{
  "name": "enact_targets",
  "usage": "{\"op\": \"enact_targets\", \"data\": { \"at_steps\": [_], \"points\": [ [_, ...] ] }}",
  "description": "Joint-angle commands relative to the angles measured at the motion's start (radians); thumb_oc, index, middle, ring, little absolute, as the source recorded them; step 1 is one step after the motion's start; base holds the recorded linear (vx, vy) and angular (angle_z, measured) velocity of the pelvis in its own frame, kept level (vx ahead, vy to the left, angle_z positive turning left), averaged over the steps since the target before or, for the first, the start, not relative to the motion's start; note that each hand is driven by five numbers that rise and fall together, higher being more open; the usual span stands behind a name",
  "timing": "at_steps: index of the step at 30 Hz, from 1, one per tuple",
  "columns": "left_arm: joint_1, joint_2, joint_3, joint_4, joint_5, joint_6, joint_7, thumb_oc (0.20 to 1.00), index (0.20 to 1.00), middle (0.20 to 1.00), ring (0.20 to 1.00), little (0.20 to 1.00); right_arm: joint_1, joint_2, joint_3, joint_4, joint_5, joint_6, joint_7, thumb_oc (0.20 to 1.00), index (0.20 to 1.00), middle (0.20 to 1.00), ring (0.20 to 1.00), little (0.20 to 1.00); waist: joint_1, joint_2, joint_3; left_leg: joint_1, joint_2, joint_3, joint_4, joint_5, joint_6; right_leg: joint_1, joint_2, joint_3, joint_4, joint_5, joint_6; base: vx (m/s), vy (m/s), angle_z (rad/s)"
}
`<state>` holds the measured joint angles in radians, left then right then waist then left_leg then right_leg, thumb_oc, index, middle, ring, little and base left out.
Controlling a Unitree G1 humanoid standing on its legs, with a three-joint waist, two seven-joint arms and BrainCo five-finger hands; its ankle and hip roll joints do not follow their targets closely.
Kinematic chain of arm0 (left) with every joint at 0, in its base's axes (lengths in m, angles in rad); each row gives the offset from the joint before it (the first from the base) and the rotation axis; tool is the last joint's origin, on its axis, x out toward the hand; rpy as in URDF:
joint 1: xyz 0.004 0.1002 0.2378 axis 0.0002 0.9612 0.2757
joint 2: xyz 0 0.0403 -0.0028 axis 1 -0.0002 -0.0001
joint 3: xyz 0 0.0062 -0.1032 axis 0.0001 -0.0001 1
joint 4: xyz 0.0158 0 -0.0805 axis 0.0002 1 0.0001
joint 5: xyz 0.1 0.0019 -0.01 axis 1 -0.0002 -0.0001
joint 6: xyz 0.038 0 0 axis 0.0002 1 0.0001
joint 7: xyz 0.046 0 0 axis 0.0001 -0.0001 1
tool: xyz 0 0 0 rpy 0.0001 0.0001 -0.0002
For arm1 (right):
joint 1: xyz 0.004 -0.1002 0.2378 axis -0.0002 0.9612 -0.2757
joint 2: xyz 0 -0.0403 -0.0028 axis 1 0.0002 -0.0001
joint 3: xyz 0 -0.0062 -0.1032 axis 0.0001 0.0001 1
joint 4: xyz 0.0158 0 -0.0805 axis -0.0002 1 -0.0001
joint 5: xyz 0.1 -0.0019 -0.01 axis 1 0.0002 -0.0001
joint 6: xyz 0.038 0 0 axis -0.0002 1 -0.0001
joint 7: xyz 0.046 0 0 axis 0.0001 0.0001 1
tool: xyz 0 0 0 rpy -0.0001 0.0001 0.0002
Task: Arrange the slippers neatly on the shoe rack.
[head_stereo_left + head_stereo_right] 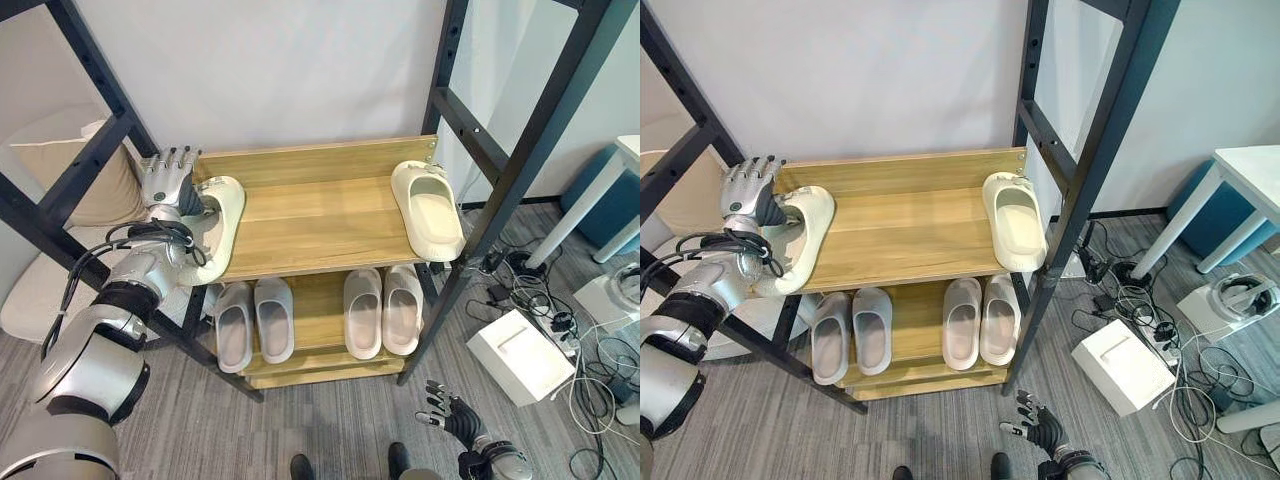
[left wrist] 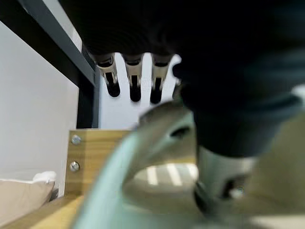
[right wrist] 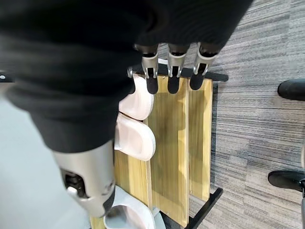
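**A:** Head camera first. Where's your left hand?

**B:** My left hand [image 1: 170,180] is up at the left end of the shoe rack's [image 1: 330,160] top shelf, arm reaching in past the black frame post [image 1: 95,150]. Fingers straight and spread, pointing at the wall, and the palm sits on the cream slipper [image 1: 222,225] lying there. That slipper hangs partly over the shelf's left edge.

**A:** And the right?

**B:** My right hand [image 1: 445,412] hangs low, down over the grey carpet [image 1: 330,430] in front of the rack, fingers loosely fanned, nothing in them.

**A:** Give me a count.

**B:** Two cream slippers on top: mine at the left, a second cream slipper [image 1: 428,208] at the far right end, well apart, its toe towards the wall. Below, four pale grey slippers: one pair [image 1: 254,320] on the left, another pair [image 1: 384,308] on the right, each pair side by side. Six slippers in all.

**A:** Left wrist camera?

**B:** Very close. My fingers [image 2: 135,78] run out straight, clear of the slipper's curved upper [image 2: 167,143], which looms right under the hand. I think the thumb rests against it, but it's too near to be sure.

**A:** Right wrist?

**B:** Fingers [image 3: 174,67] straight and slightly apart over the lower shelf [image 3: 174,143]. Beside them, two of the pale grey slippers [image 3: 136,136], a third peeking in at the edge.
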<state>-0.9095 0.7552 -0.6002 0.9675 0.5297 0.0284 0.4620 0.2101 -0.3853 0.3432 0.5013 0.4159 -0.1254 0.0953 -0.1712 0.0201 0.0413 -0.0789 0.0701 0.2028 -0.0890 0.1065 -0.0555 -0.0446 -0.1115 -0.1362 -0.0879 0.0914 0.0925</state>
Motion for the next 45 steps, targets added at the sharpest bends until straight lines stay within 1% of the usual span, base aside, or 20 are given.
{"op": "enact_targets", "data": {
  "at_steps": [1, 5, 9, 10, 12, 14, 18, 22, 24, 27, 28, 29, 34, 36, 38, 39, 40, 41, 43, 45],
  "points": [
    [-0.174, 0.034, -0.003, 0.071, 0.003, -0.005, -0.004, 0.200, 0.200, 0.200, 0.200, 0.200, -0.044, -0.015, 0.014, -0.068, 0.043, -0.048, 0.002, 1.000, 1.000, 1.000, 1.000, 1.000, -0.008, -0.017, 0.033, 0.067, 0.052, -0.012, 0.002, -0.039, -0.070, 0.038, -0.065, -0.011, 0.012, -0.024, 0.124, 0.00, 0.005, -0.03],
    [-0.202, 0.028, -0.029, 0.067, -0.009, -0.014, -0.014, 0.200, 0.200, 0.200, 0.200, 0.200, -0.050, -0.013, 0.019, -0.068, 0.048, -0.048, 0.000, 1.000, 1.000, 1.000, 1.000, 1.000, -0.012, -0.017, 0.032, 0.064, 0.054, -0.004, 0.002, -0.040, -0.071, 0.031, -0.065, -0.003, 0.008, -0.020, 0.128, 0.00, 0.003, -0.02],
    [-0.211, -0.029, -0.034, -0.048, -0.018, -0.032, -0.015, 0.200, 0.200, 0.200, 0.200, 0.200, -0.049, -0.010, 0.021, -0.071, 0.043, -0.045, -0.001, 1.000, 1.000, 1.000, 1.000, 1.000, -0.013, -0.016, 0.031, 0.072, 0.055, -0.003, 0.002, -0.041, -0.070, 0.037, -0.062, 0.001, 0.006, -0.025, 0.125, 0.00, -0.006, -0.01],
    [-0.227, -0.067, -0.053, -0.083, 0.002, -0.028, -0.018, 0.200, 0.200, 0.200, 0.200, 0.200, -0.048, -0.008, 0.020, -0.072, 0.043, -0.043, -0.004, 1.000, 1.000, 1.000, 1.000, 1.000, -0.015, -0.014, 0.031, 0.076, 0.055, -0.006, 0.002, -0.043, -0.070, 0.041, -0.062, 0.002, 0.006, -0.027, 0.123, -0.01, -0.024, -0.07],
    [-0.245, -0.098, -0.072, -0.088, 0.023, -0.027, -0.026, 0.200, 0.200, 0.200, 0.200, 0.200, -0.049, -0.011, 0.015, -0.076, 0.044, -0.038, -0.005, 1.000, 1.000, 1.000, 1.000, 1.000, -0.021, -0.012, 0.031, 0.079, 0.056, -0.004, 0.002, -0.043, -0.071, 0.045, -0.062, 0.003, 0.005, -0.028, 0.122, -0.01, -0.010, -0.02],
    [-0.305, -0.166, -0.116, -0.058, 0.048, -0.018, -0.030, 0.200, 0.200, 0.200, 0.200, 0.200, -0.057, -0.018, 0.012, -0.103, 0.059, -0.035, -0.013, 1.000, 1.000, 1.000, 1.000, 1.000, -0.042, -0.003, 0.031, 0.084, 0.060, 0.005, 0.002, -0.040, -0.073, 0.043, -0.056, 0.012, 0.006, -0.027, 0.121, -0.04, -0.046, -0.11],
    [-0.339, -0.205, -0.128, -0.014, 0.040, -0.013, -0.034, 0.200, 0.200, 0.200, 0.200, 0.200, -0.060, -0.028, 0.008, -0.121, 0.067, -0.033, -0.014, 1.000, 1.000, 1.000, 1.000, 1.000, -0.059, 0.005, 0.035, 0.088, 0.064, 0.020, 0.002, -0.037, -0.075, 0.035, -0.051, 0.028, 0.006, -0.026, 0.119, -0.03, -0.037, -0.11],
    [-0.369, -0.238, -0.139, 0.050, 0.025, -0.007, -0.039, 0.200, 0.200, 0.200, 0.200, 0.200, -0.049, -0.043, -0.007, -0.142, 0.076, -0.031, -0.015, 1.000, 1.000, 1.000, 1.000, 1.000, -0.090, 0.019, 0.038, 0.093, 0.073, 0.041, 0.002, -0.032, -0.081, 0.027, -0.044, 0.048, 0.007, -0.024, 0.116, -0.03, -0.046, -0.16],
    [-0.394, -0.259, -0.141, 0.112, 0.002, -0.004, -0.050, 0.200, 0.200, 0.200, 0.200, 0.200, -0.037, -0.059, -0.026, -0.151, 0.082, -0.029, -0.019, 1.000, 1.000, 1.000, 1.000, 1.000, -0.116, 0.035, 0.042, 0.092, 0.082, 0.057, 0.002, -0.023, -0.088, 0.015, -0.037, 0.063, 0.009, -0.024, 0.112, -0.03, -0.068, -0.24],
    [-0.403, -0.269, -0.136, 0.145, -0.009, 0.001, -0.054, 0.200, 0.200, 0.200, 0.200, 0.200, -0.038, -0.066, -0.031, -0.150, 0.083, -0.027, -0.021, 1.000, 1.000, 1.000, 1.000, 1.000, -0.130, 0.042, 0.045, 0.095, 0.088, 0.066, 0.002, -0.019, -0.092, 0.012, -0.031, 0.069, 0.010, -0.024, 0.110, -0.01, -0.042, -0.14],
    [-0.404, -0.271, -0.135, 0.153, -0.013, 0.001, -0.057, 0.542, 0.542, 0.542, 0.542, 0.542, -0.038, -0.070, -0.033, -0.151, 0.082, -0.028, -0.022, 1.000, 1.000, 1.000, 1.000, 1.000, -0.134, 0.044, 0.045, 0.095, 0.090, 0.069, 0.002, -0.019, -0.093, 0.012, -0.029, 0.071, 0.010, -0.024, 0.109, -0.02, -0.037, -0.04],
    [-0.407, -0.276, -0.135, 0.161, -0.017, 0.003, -0.062, 1.000, 1.000, 1.000, 1.000, 1.000, -0.039, -0.074, -0.036, -0.155, 0.082, -0.028, -0.023, 1.000, 1.000, 1.000, 1.000, 1.000, -0.137, 0.046, 0.045, 0.095, 0.092, 0.072, 0.002, -0.017, -0.094, 0.010, -0.027, 0.073, 0.010, -0.025, 0.108, -0.01, -0.041, -0.05],
    [-0.403, -0.279, -0.124, 0.124, -0.024, -0.002, -0.062, 1.000, 1.000, 1.000, 1.000, 1.000, -0.041, -0.069, -0.051, -0.137, 0.084, -0.033, -0.033, 1.000, 1.000, 1.000, 1.000, 1.000, -0.130, 0.053, 0.040, 0.098, 0.098, 0.068, 0.002, -0.011, -0.096, 0.017, -0.019, 0.068, 0.007, -0.027, 0.103, 0.00, -0.043, -0.05],
    [-0.391, -0.267, -0.118, 0.025, 0.004, 0.002, -0.073, 1.000, 1.000, 1.000, 1.000, 1.000, -0.040, -0.063, -0.062, -0.121, 0.079, -0.035, -0.036, 1.000, 1.000, 1.000, 1.000, 1.000, -0.108, 0.051, 0.036, 0.096, 0.098, 0.049, 0.002, -0.010, -0.095, 0.030, -0.019, 0.050, 0.004, -0.032, 0.099, 0.01, -0.061, 0.10],
    [-0.339, -0.239, -0.076, -0.221, 0.062, 0.004, -0.123, 1.000, 1.000, 1.000, 1.000, 1.000, -0.042, -0.037, -0.083, -0.089, 0.062, -0.028, -0.045, 1.000, 1.000, 1.000, 1.000, 1.000, -0.052, 0.041, 0.033, 0.084, 0.095, 0.003, 0.002, -0.006, -0.095, 0.055, -0.018, 0.006, 0.002, -0.044, 0.090, 0.02, -0.068, 0.37],
    [-0.321, -0.231, -0.063, -0.265, 0.075, 0.005, -0.136, 1.000, 1.000, 1.000, 1.000, 1.000, -0.042, -0.034, -0.085, -0.086, 0.058, -0.027, -0.046, 1.000, 1.000, 1.000, 1.000, 1.000, -0.047, 0.040, 0.032, 0.083, 0.094, -0.006, 0.002, -0.006, -0.095, 0.059, -0.017, -0.003, 0.002, -0.046, 0.090, 0.01, -0.040, 0.52],
    [-0.295, -0.217, -0.048, -0.342, 0.107, 0.001, -0.145, 1.000, 1.000, 1.000, 1.000, 1.000, -0.047, -0.024, -0.085, -0.082, 0.053, -0.020, -0.045, 1.000, 1.000, 1.000, 1.000, 1.000, -0.024, 0.035, 0.031, 0.080, 0.093, -0.020, 0.002, -0.007, -0.096, 0.068, -0.016, -0.015, 0.001, -0.050, 0.088, 0.01, -0.017, 0.61],
    [-0.290, -0.214, -0.045, -0.349, 0.108, 0.003, -0.150, 1.000, 1.000, 1.000, 1.000, 1.000, -0.046, -0.024, -0.084, -0.082, 0.053, -0.020, -0.045, 1.000, 1.000, 1.000, 1.000, 1.000, -0.027, 0.035, 0.031, 0.081, 0.093, -0.021, 0.002, -0.007, -0.096, 0.069, -0.016, -0.016, 0.001, -0.050, 0.087, 0.01, -0.017, 0.38],
    [-0.220, -0.200, -0.005, -0.467, 0.146, -0.011, -0.175, 1.000, 1.000, 1.000, 1.000, 1.000, -0.058, -0.013, -0.072, -0.070, 0.036, -0.005, -0.038, 1.000, 1.000, 1.000, 1.000, 1.000, 0.008, 0.026, 0.026, 0.078, 0.090, -0.039, 0.002, -0.008, -0.097, 0.081, -0.015, -0.033, 0.001, -0.054, 0.084, 0.01, -0.002, 0.27],
    [-0.202, -0.197, 0.005, -0.489, 0.149, -0.015, -0.184, 1.000, 1.000, 1.000, 1.000, 1.000, -0.060, -0.013, -0.067, -0.073, 0.032, -0.002, -0.035, 1.000, 1.000, 1.000, 1.000, 1.000, 0.012, 0.023, 0.024, 0.079, 0.091, -0.043, 0.002, -0.009, -0.097, 0.084, -0.015, -0.038, 0.001, -0.055, 0.083, 0.01, 0.004, 0.15]
  ]
}}
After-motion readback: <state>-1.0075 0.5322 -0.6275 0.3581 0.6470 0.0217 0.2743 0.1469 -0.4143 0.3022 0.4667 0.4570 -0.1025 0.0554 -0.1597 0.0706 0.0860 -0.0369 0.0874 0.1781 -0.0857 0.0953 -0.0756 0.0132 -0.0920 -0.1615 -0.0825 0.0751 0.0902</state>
